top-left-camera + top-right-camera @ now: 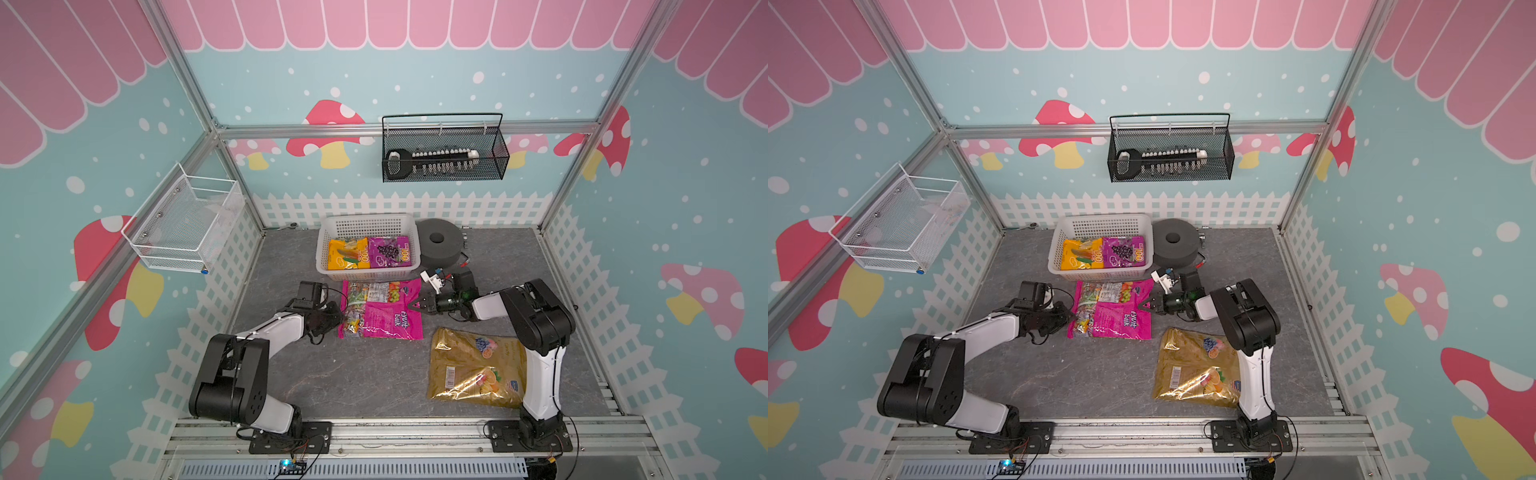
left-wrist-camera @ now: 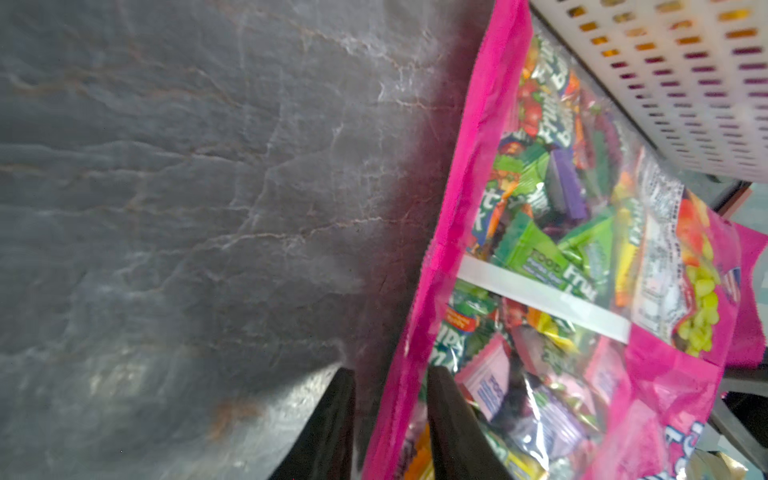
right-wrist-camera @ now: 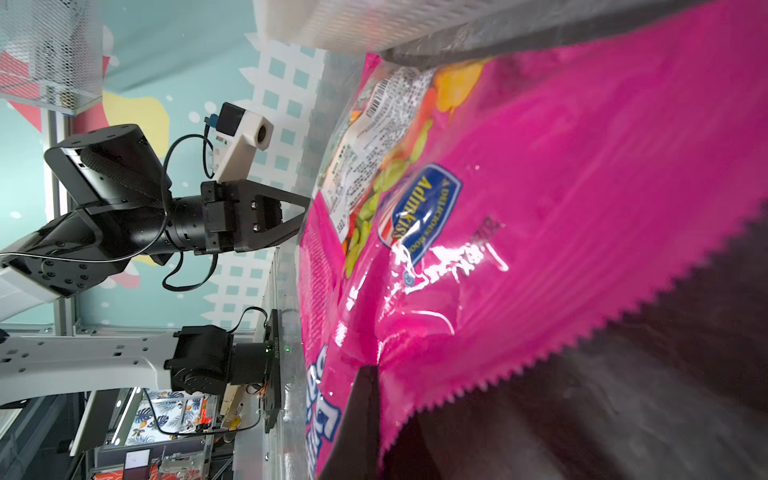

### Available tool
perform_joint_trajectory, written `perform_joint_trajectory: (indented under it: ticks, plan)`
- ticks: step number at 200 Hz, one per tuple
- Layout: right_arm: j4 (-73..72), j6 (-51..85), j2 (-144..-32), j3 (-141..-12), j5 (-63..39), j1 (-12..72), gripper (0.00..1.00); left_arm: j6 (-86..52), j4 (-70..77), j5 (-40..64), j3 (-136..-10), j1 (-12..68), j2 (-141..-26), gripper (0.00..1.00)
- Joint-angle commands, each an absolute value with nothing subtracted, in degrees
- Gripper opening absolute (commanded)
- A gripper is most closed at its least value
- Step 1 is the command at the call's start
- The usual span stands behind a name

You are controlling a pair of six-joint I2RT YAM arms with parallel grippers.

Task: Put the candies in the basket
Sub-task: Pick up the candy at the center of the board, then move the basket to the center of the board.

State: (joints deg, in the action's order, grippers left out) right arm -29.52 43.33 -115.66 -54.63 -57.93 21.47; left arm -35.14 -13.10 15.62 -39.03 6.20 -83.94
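The basket (image 1: 365, 273) already holds two small bags (image 1: 388, 251); the magenta bag (image 1: 386, 320), flat on the table (image 1: 353, 374) just in front, may jam. The right gripper (image 1: 413, 305) pinches only edge film, which could slip. The left gripper (image 2: 390, 374) has its jaws spread astride the opposite edge.

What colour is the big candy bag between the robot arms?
The big glossy plastic candy bag is magenta pink, clearest in the right wrist view.

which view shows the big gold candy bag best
A top view: the gold bag lies flat and nearly whole in both top views, with only its edge hidden behind the right arm. Neither wrist view shows it clearly.
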Motion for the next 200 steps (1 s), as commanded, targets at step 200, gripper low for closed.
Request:
perform_joint_trajectory:
  ticks: [200]
  plan:
    - [-2.17, 44.64, -91.73, -82.94, -47.63, 29.82, 0.00, -28.75, -15.49, 13.96, -57.62, 7.65, -76.72, 0.57]
